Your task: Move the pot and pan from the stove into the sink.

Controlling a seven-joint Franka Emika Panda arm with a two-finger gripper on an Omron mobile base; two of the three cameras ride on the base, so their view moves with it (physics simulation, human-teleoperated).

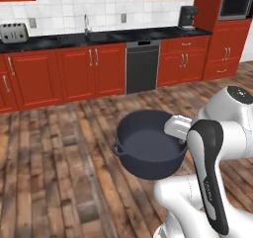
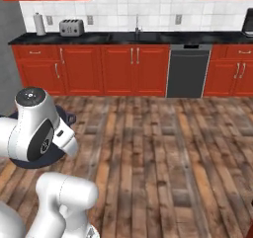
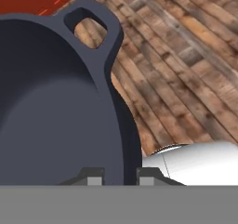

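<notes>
The deep, round, dark blue-grey pot (image 1: 150,150), matt and smooth inside, with a small loop handle on its side, hangs in mid-air over the brown wooden plank floor (image 1: 59,153), well clear of every cabinet edge. The two-finger gripper (image 3: 118,177) is clamped on the pot's rim: in the hand view one dark fingertip sits inside the wall and the other outside it, with the rim pinched between them. From the pot, the planks run open and bare on all sides up to the long run of glossy red cabinet doors (image 1: 79,74) at the far wall.

Beyond the pot, along that wall, a black marbled countertop (image 1: 59,40) tops the cabinets, and the dark sunken sink (image 2: 132,36) lies in it under a thin silver faucet (image 1: 86,23). Further along the counter from the sink stands a boxy silver toaster (image 1: 13,32). A flat dark-grey dishwasher front (image 1: 142,68) breaks the red row, straight past the pot. In the right base view the pot shows as a dark curved edge (image 2: 29,162) behind the arm's white rounded joint.
</notes>
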